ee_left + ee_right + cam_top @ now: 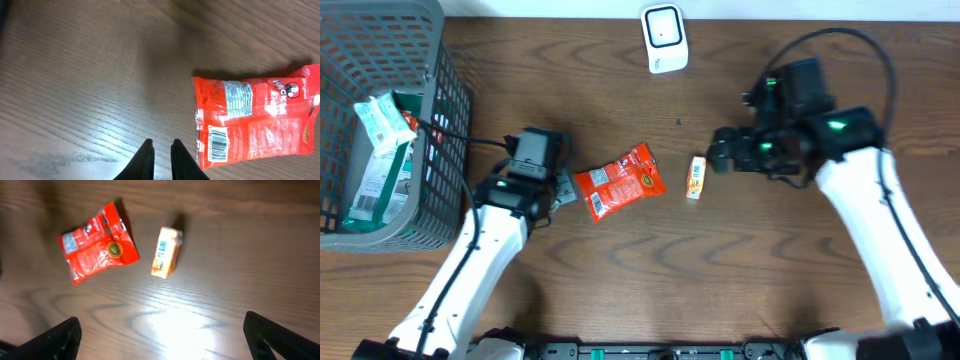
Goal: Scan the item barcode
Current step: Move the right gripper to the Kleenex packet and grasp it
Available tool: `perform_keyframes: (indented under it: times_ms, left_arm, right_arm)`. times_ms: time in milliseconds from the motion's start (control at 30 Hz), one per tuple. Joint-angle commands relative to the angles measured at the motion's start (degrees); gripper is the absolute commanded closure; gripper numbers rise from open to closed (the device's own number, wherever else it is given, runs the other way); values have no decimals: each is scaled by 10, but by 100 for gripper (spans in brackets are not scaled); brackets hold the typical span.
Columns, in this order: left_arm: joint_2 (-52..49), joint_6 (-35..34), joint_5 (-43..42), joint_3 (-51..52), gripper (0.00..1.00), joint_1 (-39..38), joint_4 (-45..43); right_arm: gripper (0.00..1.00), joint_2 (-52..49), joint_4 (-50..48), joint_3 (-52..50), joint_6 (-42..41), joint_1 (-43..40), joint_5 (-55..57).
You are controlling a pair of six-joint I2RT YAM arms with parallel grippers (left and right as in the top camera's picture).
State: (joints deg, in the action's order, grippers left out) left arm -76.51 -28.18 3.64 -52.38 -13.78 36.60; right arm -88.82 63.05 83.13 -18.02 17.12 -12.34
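- We see a dark brown wooden table with a clear grain running across it.
- A red snack packet lies flat near the middle of it, back face up, with a barcode showing.
- A small orange box lies just to the right of the packet, apart from it, with a barcode on its upper face.
- A white scanner sits at the far edge, well apart from both.
- A grey plastic basket stands at the far left corner.
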Motion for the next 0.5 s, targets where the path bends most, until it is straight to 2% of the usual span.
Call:
perform_keyframes:
  times_ms: [0,33,100,167,267,467]
  left_arm:
    - [-3,59,-58,4,82,27,1]
    - [-3,64,-58,6,75,29,0]
    - [-3,68,-58,10,73,30,0]
    - [-3,68,-58,13,72,30,-1]
    - [-3,68,-53,16,71,30,-6]
    - [-7,68,-41,16,70,30,-7]
  right_arm:
    - [1,-40,-19,6,-43,27,39]
    - [1,-50,-25,6,-43,31,39]
    - [1,-71,-40,6,-43,37,39]
    - [16,-92,-53,6,-48,40,40]
    - [24,-121,-62,6,-74,40,49]
    - [29,-177,-81,6,-133,41,63]
